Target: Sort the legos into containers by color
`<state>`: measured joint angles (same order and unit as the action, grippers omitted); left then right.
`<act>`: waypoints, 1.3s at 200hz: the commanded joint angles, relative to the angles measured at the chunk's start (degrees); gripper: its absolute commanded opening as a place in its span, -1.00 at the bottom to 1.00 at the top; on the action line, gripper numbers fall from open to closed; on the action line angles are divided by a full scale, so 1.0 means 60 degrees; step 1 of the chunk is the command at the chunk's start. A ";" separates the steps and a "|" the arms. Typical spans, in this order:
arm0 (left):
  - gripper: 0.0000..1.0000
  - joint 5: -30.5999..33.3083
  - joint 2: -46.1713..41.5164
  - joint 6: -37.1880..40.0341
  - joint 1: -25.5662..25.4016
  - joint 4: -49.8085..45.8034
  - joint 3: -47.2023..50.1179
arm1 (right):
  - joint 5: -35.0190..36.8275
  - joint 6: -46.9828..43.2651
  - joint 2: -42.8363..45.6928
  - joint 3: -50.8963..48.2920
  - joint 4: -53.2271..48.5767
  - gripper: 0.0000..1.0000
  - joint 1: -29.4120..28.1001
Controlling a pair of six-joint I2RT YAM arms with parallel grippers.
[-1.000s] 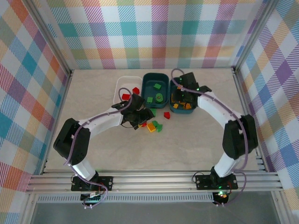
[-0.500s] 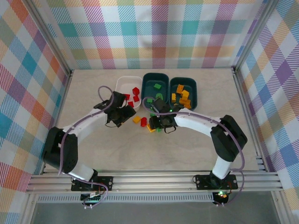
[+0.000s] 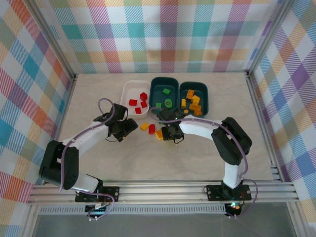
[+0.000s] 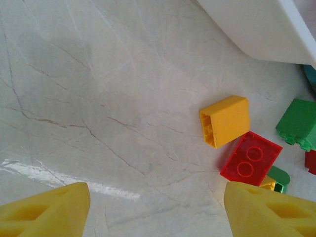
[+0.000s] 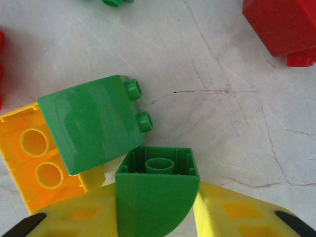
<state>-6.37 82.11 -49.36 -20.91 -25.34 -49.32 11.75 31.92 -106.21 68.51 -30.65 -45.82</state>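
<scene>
The pale marbled table [image 3: 98,163] carries everything. Three tubs stand side by side in a row at its far side, and each has its long axis running away from the arm bases. The white tub [image 3: 136,82] is on the left and holds red bricks [image 3: 139,103]. The middle teal tub [image 3: 164,78] holds green ones [image 3: 166,91], and the right teal tub [image 3: 193,84] holds yellow-orange ones [image 3: 192,103].

My left gripper [image 4: 158,212] hangs over bare table just in front of the white tub, its jaws spread with nothing between them. My right gripper [image 5: 157,210] is low over the loose pile in front of the middle teal tub, and its jaws pinch a green rounded brick [image 5: 157,182]. That brick's hollow underside faces the wrist camera, and its curved end lies back between the fingers.

Touching it is a green sloped brick [image 5: 86,128], lying tilted, its two studs pointing right in the right wrist view. It lies over a yellow-orange brick [image 5: 39,165].

In the left wrist view, another yellow-orange brick [image 4: 224,121] lies on its side, its open hollow facing left. A red brick [image 4: 251,159] with its hollow underside facing up touches it.
</scene>
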 commanded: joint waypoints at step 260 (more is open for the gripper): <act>0.41 -0.0544 0.0610 0.0381 -0.1519 0.0127 -0.0557 | 0.0452 -0.2452 -0.2936 0.6191 -0.0354 -0.37 0.2449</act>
<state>-9.96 87.70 -48.31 -29.93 -23.62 -52.18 15.35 20.08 -121.47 100.18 -30.06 -31.40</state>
